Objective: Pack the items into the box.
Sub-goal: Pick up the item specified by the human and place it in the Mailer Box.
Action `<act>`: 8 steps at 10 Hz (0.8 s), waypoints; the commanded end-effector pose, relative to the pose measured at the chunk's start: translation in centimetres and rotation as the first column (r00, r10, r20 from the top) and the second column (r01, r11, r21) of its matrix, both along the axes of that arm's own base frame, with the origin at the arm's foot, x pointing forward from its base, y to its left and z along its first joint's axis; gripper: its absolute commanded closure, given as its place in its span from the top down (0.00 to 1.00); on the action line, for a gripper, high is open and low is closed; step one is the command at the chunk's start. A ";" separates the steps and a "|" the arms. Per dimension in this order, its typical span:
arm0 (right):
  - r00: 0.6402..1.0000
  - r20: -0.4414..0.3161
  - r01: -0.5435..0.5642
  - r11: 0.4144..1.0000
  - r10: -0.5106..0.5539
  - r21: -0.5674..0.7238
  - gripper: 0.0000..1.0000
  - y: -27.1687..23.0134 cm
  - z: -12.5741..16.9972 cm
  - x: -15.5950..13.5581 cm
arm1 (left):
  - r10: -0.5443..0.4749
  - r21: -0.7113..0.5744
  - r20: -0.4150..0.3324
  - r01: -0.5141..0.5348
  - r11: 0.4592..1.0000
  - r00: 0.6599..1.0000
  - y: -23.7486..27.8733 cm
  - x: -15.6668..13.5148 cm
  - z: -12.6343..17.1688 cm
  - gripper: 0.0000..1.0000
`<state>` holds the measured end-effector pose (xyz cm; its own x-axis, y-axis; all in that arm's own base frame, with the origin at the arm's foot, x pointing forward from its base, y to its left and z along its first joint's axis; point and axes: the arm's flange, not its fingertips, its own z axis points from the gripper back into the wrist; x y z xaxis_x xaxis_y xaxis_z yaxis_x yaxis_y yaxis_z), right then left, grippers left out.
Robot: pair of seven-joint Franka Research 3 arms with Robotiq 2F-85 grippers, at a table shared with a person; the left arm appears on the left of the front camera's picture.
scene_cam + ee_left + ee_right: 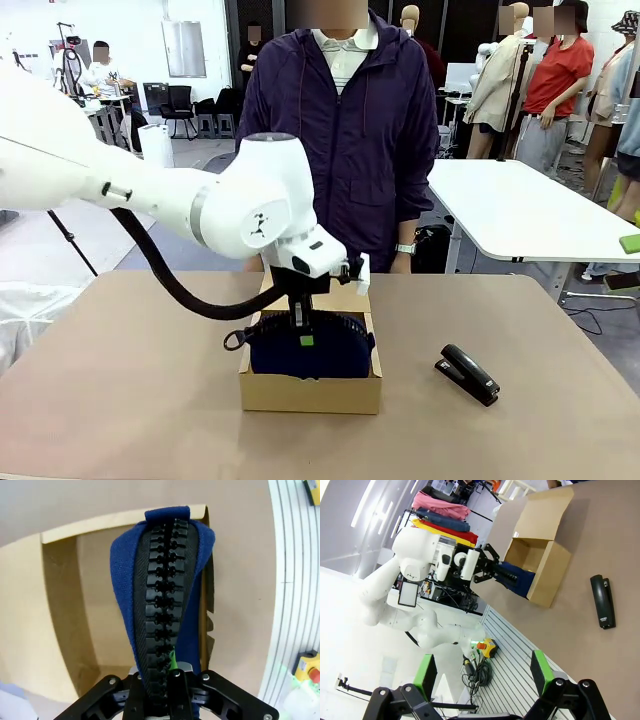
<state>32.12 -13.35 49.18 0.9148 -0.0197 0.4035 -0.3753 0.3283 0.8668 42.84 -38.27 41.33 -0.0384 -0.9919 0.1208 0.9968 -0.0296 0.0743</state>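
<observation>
Centre of the counter [120, 400]: the robot's left gripper [300, 335], pointing straight down, is clamped tight on the zipper edge of a navy-blue fabric pouch [330, 355]. The pouch stands on edge inside the open tan cardboard box [310, 393], its top rising above the rim. Whether its lower edge has reached the box floor cannot be told, as the near wall hides it. The pouch appears nearly as wide as the box, so the placing looks best done slowly. The gripper should keep the pouch centred between the side walls and lower it until the box bears its weight. It should then tip the pouch flat rather than leave it upright, so the hinged flap [540, 512] at the far side can later fold down. The pads should let go only once the fabric has settled, and the gripper should lift straight up so the zipper is not dragged back out. To the right of the box, well apart from it, lies a black stapler [467, 373]. The right gripper [482, 675] hangs high above the counter, its green-padded jaws spread wide and holding nothing. The count: one pouch, one box, one stapler, two grippers, and one person in a purple jacket [350, 150] standing at the far side.
</observation>
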 end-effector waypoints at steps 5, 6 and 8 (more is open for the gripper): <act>1.000 0.025 -0.017 1.000 0.018 -0.006 1.00 -0.2 0.1 -0.1 | 0.004 0.033 -0.047 -0.003 0.999 0.999 -0.7 -0.6 -3.2 0.10; 1.000 0.025 -0.017 1.000 0.018 -0.006 1.00 -0.2 0.1 -0.1 | -0.001 0.025 -0.051 0.002 1.000 0.999 -0.5 -0.6 -3.5 0.68; 1.000 0.025 -0.017 1.000 0.018 -0.006 1.00 -0.2 0.1 -0.1 | 0.001 0.017 -0.051 -0.001 1.000 0.999 -0.4 -0.7 -3.5 1.00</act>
<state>32.12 -13.35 49.18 0.9147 -0.0197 0.4036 -0.3754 0.3283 0.8668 42.58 -39.15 37.69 -0.0397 -0.9946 0.0964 0.9991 -0.0383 0.0166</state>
